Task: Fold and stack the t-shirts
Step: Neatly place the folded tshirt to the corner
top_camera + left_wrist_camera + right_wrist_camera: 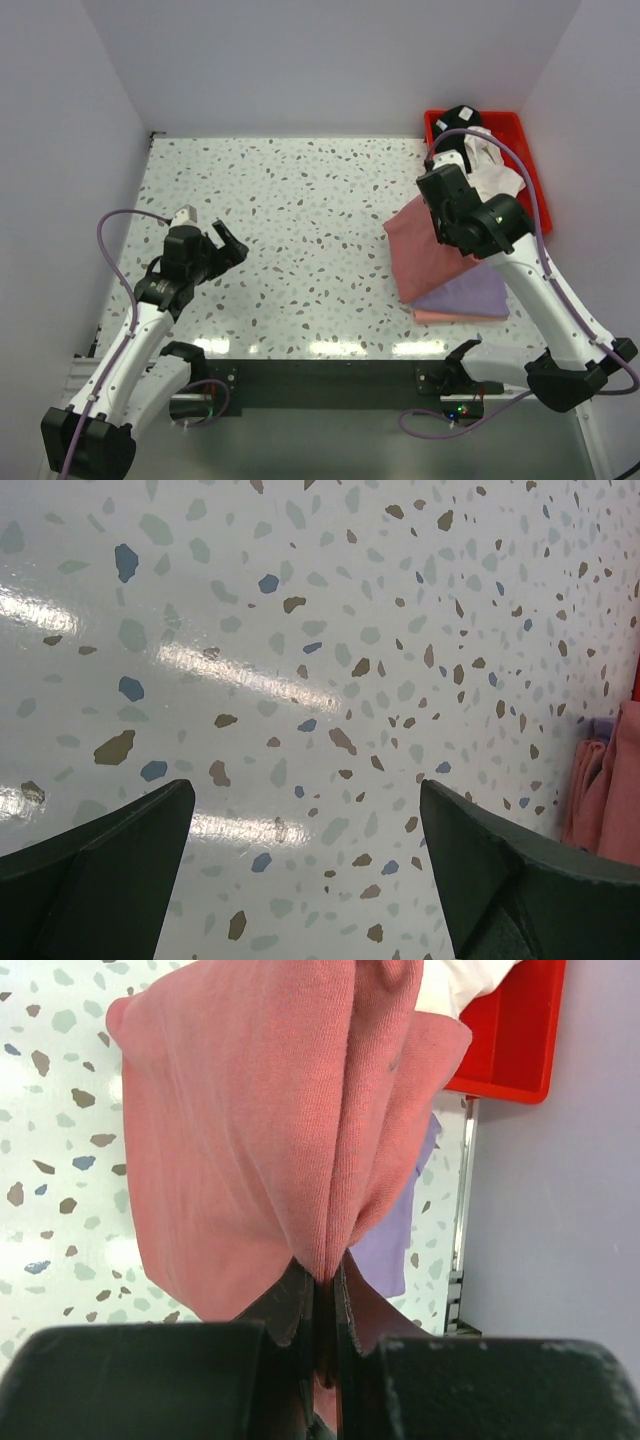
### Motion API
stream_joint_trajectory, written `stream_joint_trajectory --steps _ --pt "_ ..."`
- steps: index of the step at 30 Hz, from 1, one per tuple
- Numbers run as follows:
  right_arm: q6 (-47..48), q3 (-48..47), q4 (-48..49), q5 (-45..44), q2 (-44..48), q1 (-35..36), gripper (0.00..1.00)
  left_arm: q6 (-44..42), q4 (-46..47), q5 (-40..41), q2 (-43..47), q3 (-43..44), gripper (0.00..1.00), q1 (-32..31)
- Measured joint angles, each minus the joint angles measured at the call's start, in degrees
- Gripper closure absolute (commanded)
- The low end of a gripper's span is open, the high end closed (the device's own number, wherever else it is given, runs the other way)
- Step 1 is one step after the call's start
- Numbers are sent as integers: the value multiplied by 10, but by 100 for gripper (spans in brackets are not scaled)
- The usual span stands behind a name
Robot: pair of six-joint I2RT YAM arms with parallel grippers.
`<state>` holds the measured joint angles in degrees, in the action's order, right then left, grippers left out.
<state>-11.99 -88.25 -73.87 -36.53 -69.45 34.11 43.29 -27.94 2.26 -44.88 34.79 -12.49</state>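
My right gripper [322, 1275] is shut on a bunched fold of the dusty red t-shirt [240, 1120], and the cloth hangs from the jaws. From above, that red t-shirt [420, 250] drapes over a folded lavender t-shirt [470, 292], which lies on a pale pink one [455, 316] at the table's right side. The right gripper [440, 215] sits at the red shirt's upper edge. A white t-shirt [495, 175] and a black one [462, 118] lie in the red tray. My left gripper [215, 245] hovers open over bare table at the left, its fingers [110, 850] wide apart around nothing.
The red plastic tray [535, 190] stands at the back right corner against the wall. White walls close in the speckled table [300, 200] on three sides. A cloth edge [610, 780] shows at the far right of the left wrist view.
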Motion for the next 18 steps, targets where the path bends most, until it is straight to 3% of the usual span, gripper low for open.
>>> stream_joint_trajectory --steps 18 --pt "10 108 27 -4 -6 -179 100 0 0 6 -12 0 0 0"
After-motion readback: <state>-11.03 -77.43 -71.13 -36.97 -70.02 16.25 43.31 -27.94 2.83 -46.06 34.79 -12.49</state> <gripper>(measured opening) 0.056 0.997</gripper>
